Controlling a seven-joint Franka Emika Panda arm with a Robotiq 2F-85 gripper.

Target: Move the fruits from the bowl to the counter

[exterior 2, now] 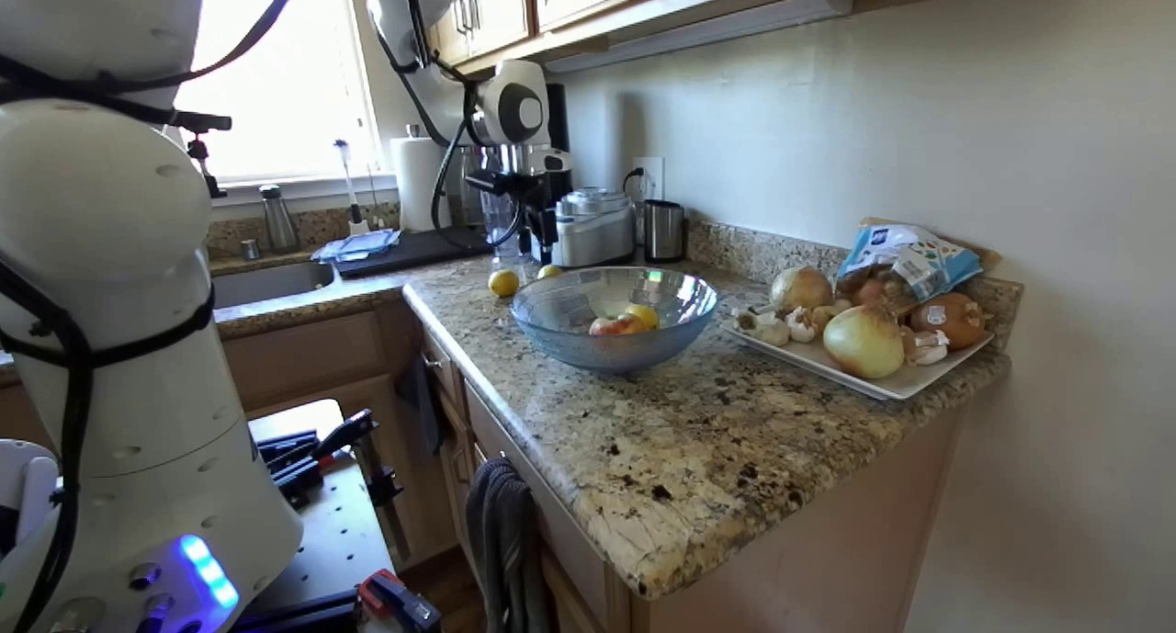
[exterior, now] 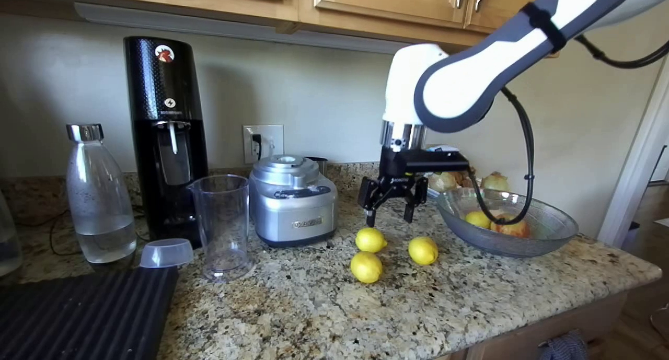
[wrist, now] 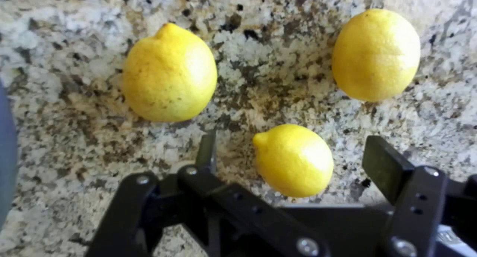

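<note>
Three yellow lemons lie on the speckled granite counter [exterior: 292, 318]: a back lemon [exterior: 370, 240], a front lemon [exterior: 366, 267] and a lemon nearer the bowl [exterior: 423, 250]. Above the back one hangs my gripper [exterior: 390, 219], jaws wide apart and holding nothing. In the wrist view that lemon [wrist: 294, 160] shows between the two fingers without touching either; the others lie beyond the fingertips. The clear glass bowl [exterior: 502, 242] contains a red-and-yellow apple [exterior: 512, 227] and a yellow fruit [exterior: 477, 219], also visible through an exterior view of the bowl [exterior 2: 606, 350].
A silver appliance [exterior: 295, 208] stands close behind the lemons, with a clear tall glass [exterior: 222, 224] beside it. Farther along are a black machine [exterior: 167, 140], a bottle [exterior: 99, 203] and a ribbed mat [exterior: 83, 318]. Onions and garlic fill a white tray [exterior 2: 882, 389] past the bowl.
</note>
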